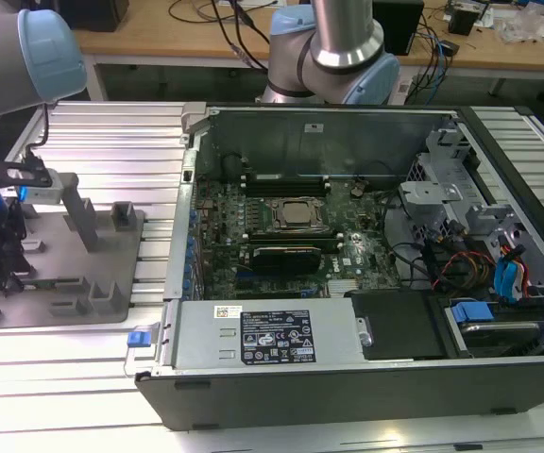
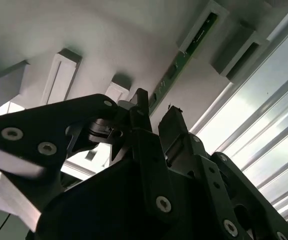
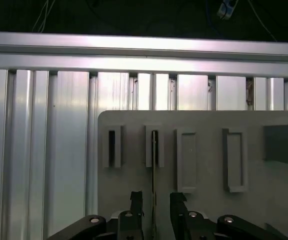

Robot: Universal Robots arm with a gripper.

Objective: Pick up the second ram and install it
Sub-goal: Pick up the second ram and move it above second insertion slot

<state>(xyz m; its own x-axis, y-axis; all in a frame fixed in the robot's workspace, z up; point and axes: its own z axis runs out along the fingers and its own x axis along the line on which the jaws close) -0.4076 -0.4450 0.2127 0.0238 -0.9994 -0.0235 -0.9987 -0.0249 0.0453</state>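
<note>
Matte black and angular, the gripper hangs over the grey holder tray with its 2 fingers spread apart and a clear gap between them. Round screw heads stud the flat links behind the fingers.

The second ram stands on its long edge in the tray. In the first wrist view it appears edge-on as a thin pale line, rising out of a narrow slotted post and running into the gap between the fingers. Neither finger visibly touches it. In the second wrist view it shows a flat green face, a long slim strip dotted with small parts, with the fingertips just beside its near end.

The tray is smooth, dull plastic with rounded corners and carries several blocky rectangular posts, some solid and some slotted. It lies on a table of bright, ribbed aluminium profiles.

In the exterior view the tray sits at the exterior view's left under the grey arm with its pale blue joint cap. To its right, well apart from the ram, lies an open computer case of dark sheet metal, holding a dark green motherboard with a square metal CPU socket.
</note>
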